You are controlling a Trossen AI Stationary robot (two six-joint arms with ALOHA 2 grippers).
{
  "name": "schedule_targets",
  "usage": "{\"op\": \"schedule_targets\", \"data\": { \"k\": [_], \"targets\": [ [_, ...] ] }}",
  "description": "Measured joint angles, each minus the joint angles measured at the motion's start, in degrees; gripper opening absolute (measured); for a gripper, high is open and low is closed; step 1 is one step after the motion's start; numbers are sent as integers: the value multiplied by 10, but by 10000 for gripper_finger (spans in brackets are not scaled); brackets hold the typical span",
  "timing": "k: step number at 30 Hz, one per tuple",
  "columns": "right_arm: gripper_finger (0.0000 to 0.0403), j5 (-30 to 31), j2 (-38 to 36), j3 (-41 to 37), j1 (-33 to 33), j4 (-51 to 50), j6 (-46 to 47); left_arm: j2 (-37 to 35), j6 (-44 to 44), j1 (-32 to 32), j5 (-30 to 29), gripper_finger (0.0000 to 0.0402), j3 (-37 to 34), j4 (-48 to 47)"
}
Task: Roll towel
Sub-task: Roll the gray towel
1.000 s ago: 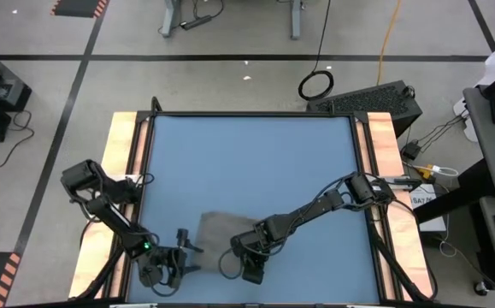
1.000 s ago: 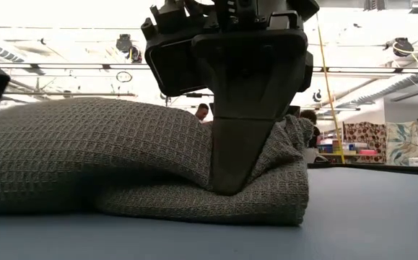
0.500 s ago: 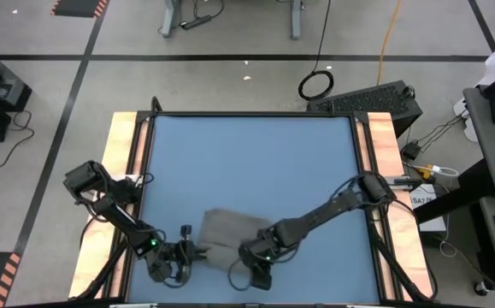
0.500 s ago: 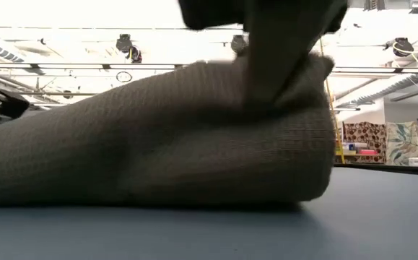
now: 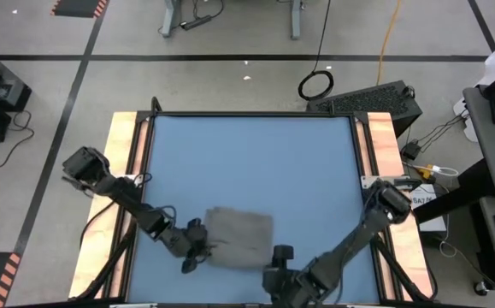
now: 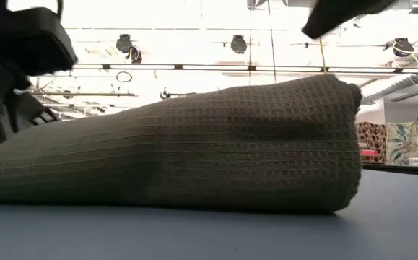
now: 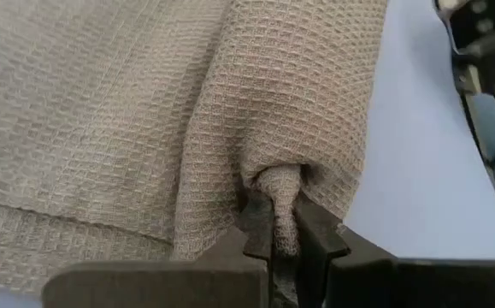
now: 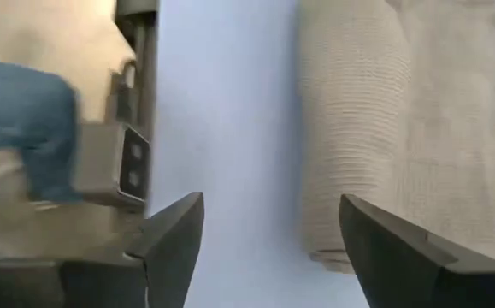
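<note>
The grey waffle-weave towel [image 5: 240, 238] lies as a loose roll on the blue table [image 5: 247, 162], near its front edge. In the low view the towel [image 6: 194, 152] rests on its underside, thicker at its right end. My left gripper [image 5: 198, 246] is at the roll's left end, shut on it; in its wrist view the gripper [image 7: 279, 235] has cloth between its fingers. My right gripper [image 5: 279, 255] hovers open just off the towel's near right corner, and in its wrist view [image 8: 268, 235] nothing is between its fingers. My left gripper pinches a bunched fold of cloth [image 7: 279, 190] at the left end of the roll between its two fingers [image 7: 258, 224]. It comes from the table's left, slanting down, along the roll's length. Several layers are gathered there. The towel lies on the table, slack.
Wooden side rails [image 5: 126, 154] border the table left and right. Bare blue tabletop stretches from the towel to the far edge. Cables and a dark case [image 5: 375, 101] lie on the floor beyond the table.
My right gripper has opened and let go of the towel's right end, risen, and drawn back toward the near right. My left gripper has moved toward the table's right onto the towel's left end, rolled its wrist, and shut on it. The towel has settled into a smoother roll.
</note>
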Motion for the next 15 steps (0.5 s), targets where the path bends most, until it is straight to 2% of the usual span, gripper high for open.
{"op": "schedule_targets", "data": {
  "k": [3,6,9,12,15],
  "targets": [
    [265,85,27,0,24,-2,-4,-1,-1,27,50,20,0,0],
    [265,139,53,0,30,1,-29,-1,-1,48,96,20,0,-2],
    [265,189,72,0,30,11,-69,-1,-12,66,117,20,1,-5],
    [265,226,81,0,24,10,-98,-1,-33,82,124,19,1,-8],
    [265,221,81,0,9,0,-98,-1,-44,89,124,19,1,-8]
  ]
}}
